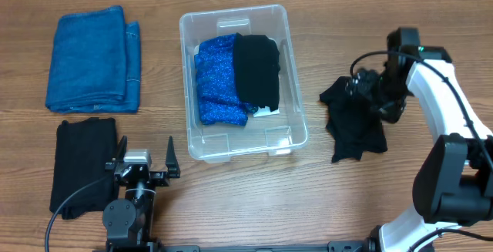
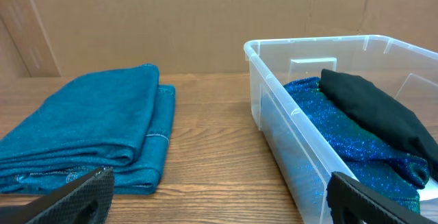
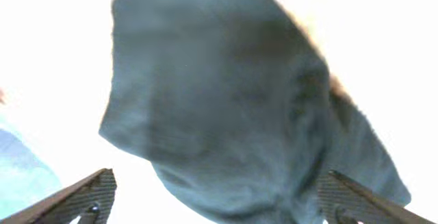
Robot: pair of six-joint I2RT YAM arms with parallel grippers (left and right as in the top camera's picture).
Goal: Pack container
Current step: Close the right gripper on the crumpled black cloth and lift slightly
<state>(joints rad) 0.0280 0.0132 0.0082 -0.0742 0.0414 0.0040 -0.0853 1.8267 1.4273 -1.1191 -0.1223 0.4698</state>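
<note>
The container [image 1: 231, 140] is clear, its cloth [image 1: 216, 82] glittery blue.

1. Container [image 1: 246, 140] holds a blue cloth [image 1: 216, 82] and black cloth [image 1: 256, 71], side by side.
2. Folded blue cloth and folded black cloth [image 1: 81, 163] lie left of it.
3. Crumpled cloth [image 1: 356, 129] lies right, right gripper [image 1: 368, 89] above it.

Your left gripper [image 1: 143, 156] is raised, jaws spread wide; your right gripper [image 1: 363, 90] reaches inward, jaws also apart.

Clear container [image 1: 294, 141] upright, table centre, holding folded cloths.
</note>
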